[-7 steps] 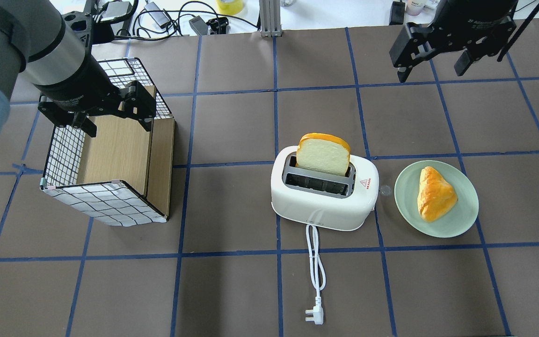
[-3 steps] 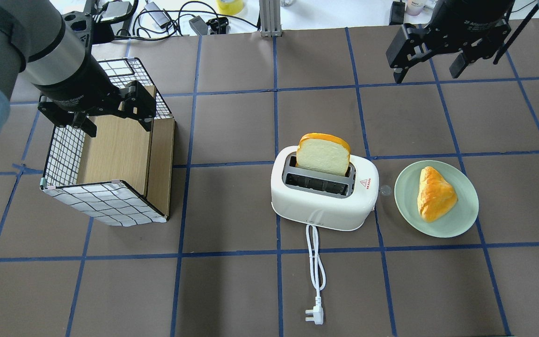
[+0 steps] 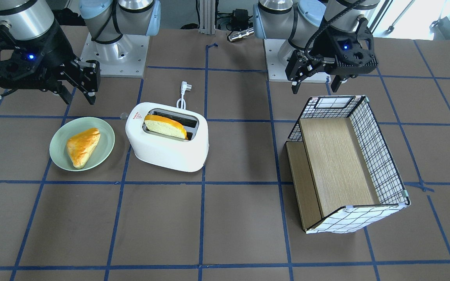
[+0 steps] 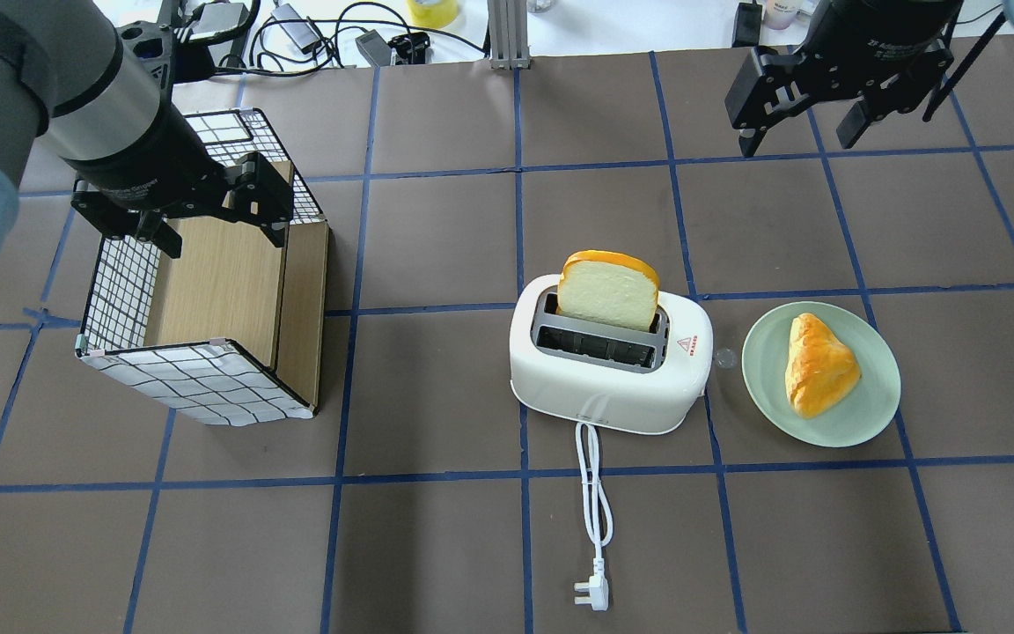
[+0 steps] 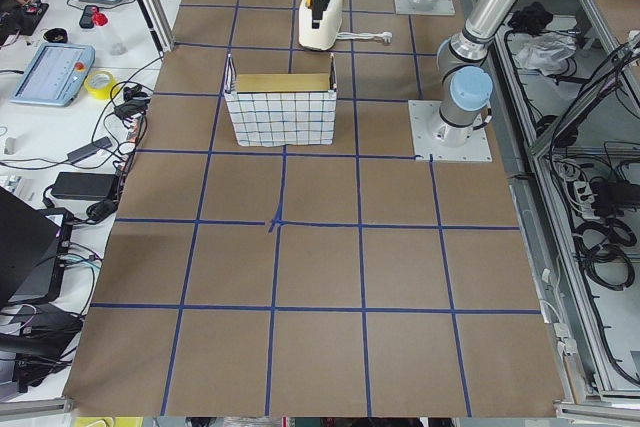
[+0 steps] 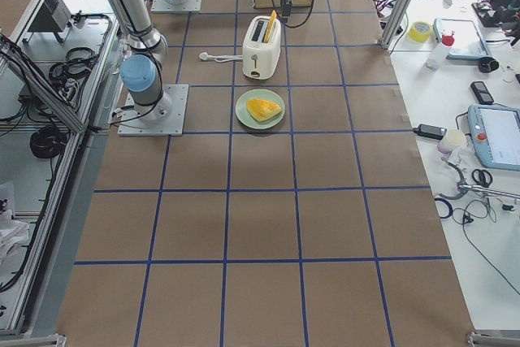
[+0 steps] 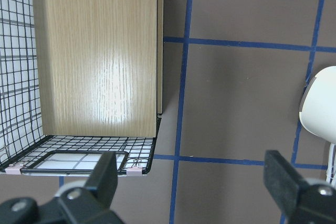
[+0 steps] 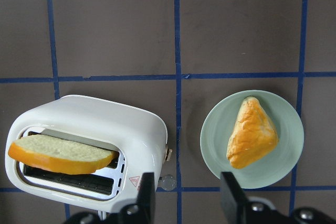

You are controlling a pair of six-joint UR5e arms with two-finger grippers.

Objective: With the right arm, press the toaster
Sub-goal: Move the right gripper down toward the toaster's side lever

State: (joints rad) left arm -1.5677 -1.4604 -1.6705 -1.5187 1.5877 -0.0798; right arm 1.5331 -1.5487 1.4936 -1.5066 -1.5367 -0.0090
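Note:
The glossy white toaster stands mid-table with a bread slice upright in its far slot; it also shows in the front view and the right wrist view. Its white cord and plug trail toward the robot. A small lever knob sticks out of the toaster's end that faces the plate. My right gripper is closing and empty, high above the table beyond the toaster and plate, apart from both. My left gripper is open and empty over the wire basket.
A pale green plate with a golden triangular pastry lies right of the toaster. A wire grid basket with wooden panels lies on its side at the left. Cables and devices lie beyond the far table edge.
My right gripper has lowered slightly. The left arm, toaster and plate have not moved.

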